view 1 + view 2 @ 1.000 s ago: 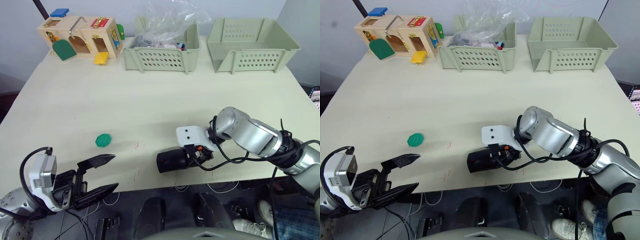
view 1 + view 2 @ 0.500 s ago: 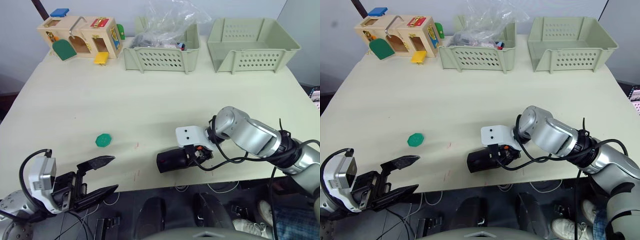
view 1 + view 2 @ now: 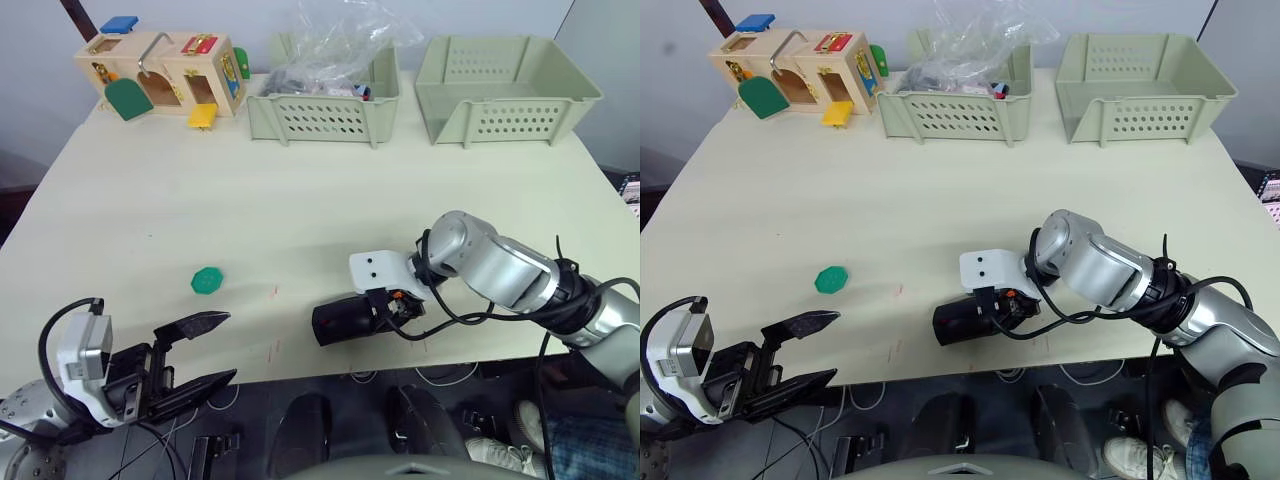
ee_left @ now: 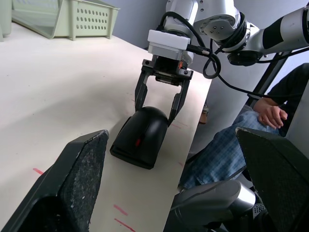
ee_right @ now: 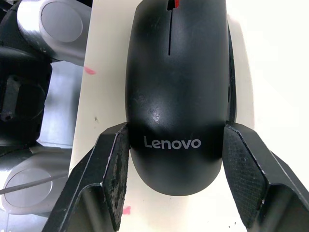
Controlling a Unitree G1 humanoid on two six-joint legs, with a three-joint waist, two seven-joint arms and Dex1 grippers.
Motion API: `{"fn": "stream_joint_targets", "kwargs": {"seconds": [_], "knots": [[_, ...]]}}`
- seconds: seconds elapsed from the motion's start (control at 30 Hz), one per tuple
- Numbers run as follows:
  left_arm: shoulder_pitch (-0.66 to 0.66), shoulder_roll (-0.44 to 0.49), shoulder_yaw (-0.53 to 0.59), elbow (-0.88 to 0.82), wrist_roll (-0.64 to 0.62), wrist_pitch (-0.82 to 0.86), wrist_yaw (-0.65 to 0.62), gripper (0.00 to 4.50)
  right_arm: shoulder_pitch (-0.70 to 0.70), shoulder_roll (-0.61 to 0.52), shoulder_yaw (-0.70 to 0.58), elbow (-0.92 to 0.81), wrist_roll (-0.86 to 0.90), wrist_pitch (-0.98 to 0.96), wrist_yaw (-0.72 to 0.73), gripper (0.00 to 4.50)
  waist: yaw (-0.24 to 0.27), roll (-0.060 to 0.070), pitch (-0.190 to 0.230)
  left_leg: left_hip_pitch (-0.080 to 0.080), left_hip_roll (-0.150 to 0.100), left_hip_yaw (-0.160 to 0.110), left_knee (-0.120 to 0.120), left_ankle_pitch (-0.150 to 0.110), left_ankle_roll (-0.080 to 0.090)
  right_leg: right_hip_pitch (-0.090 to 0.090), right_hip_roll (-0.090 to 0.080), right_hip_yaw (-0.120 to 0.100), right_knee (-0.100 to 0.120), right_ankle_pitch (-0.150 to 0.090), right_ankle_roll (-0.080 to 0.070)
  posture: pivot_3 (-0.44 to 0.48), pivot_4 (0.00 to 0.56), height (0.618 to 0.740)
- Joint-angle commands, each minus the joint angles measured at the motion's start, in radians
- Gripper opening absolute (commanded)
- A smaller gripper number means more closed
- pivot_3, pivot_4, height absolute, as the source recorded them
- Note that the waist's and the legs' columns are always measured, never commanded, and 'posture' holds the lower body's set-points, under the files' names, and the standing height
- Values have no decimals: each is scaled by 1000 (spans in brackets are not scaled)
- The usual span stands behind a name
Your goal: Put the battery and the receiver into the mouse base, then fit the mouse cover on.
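My right hand [image 4: 158,105] straddles the assembled mouse near the surface's [image 3: 300,200] front edge.

The mouse cover [image 5: 177,96], one smooth glossy black shell marked Lenovo, sits on the mouse base [image 4: 129,153]; my two ribbed black fingers [image 5: 112,179] flank its rounded rear, gripping it. My left hand [image 3: 195,355] hovers off the edge, released.

The two head cameras look forward and down over the whole surface [image 3: 300,190], almost the same picture. The left wrist camera sits low near the front edge and looks across to the mouse [image 4: 142,135]. The right wrist camera looks straight down, very near, on this same mouse.
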Motion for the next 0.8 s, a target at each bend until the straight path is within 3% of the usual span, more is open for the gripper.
{"fn": "stream_joint_targets", "kwargs": {"seconds": [0.03,0.8], "knots": [[4,5,9,-21,-6,-4,-11,4500,-26,3,-19,-17,5,1,7,2255,0,0,0,0,0,0,0,0,0,0,0,0,0,0,0,0,150,740],[20,-3,4,-27,-5,-3,-5,4500,-54,12,-9,56,-6,-44,32,2255,1,0,0,0,0,1,0,0,0,0,0,0,0,0,0,0,150,740]]}}
